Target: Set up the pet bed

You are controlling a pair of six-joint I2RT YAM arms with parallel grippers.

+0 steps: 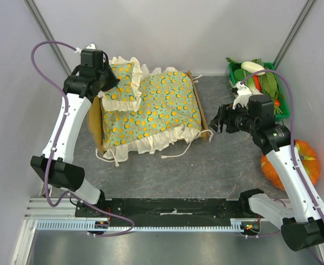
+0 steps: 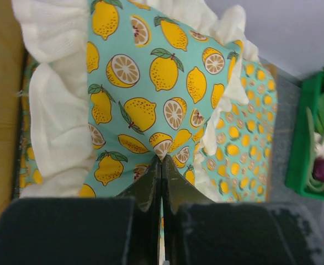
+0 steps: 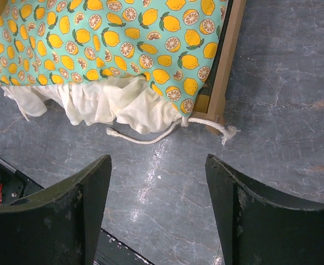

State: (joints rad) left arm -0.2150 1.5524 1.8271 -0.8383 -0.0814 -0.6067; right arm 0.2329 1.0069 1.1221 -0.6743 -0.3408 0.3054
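Bed: the pet bed [image 1: 201, 110] sits on the table [image 1: 217, 171] near the back edge, left of the middle. Its tall wood end faces the left edge.
On the bed: a lemon-print cushion [image 1: 162, 105] covers the frame. Its white frill hangs over the side nearest the arms. A small matching pillow [image 1: 124, 83] hangs from the left pincer over the tall end.
Left pincer: the left pincer [image 2: 162, 165] has its two fingers pressed tight together. The tips touch the pillow. Its cloth is caught between them.
Right pincer: the right pincer [image 3: 157, 165] is spread wide and holds nothing. It hangs over the bare table, just beside the bed's low end.
Only the top view shows: both arms, the whole bed, and an orange pumpkin [image 1: 305, 163] at the right edge, behind the right arm.
Only the left wrist view shows: the lemons on the pillow up close, and the closed fingertips.
Only the right wrist view shows: a white cord [image 3: 145, 138] lying on the table by the bed's corner, seen up close, and the gap between the open fingers.
Crate: a green crate [image 1: 233, 70] of vegetables stands in the back right corner.
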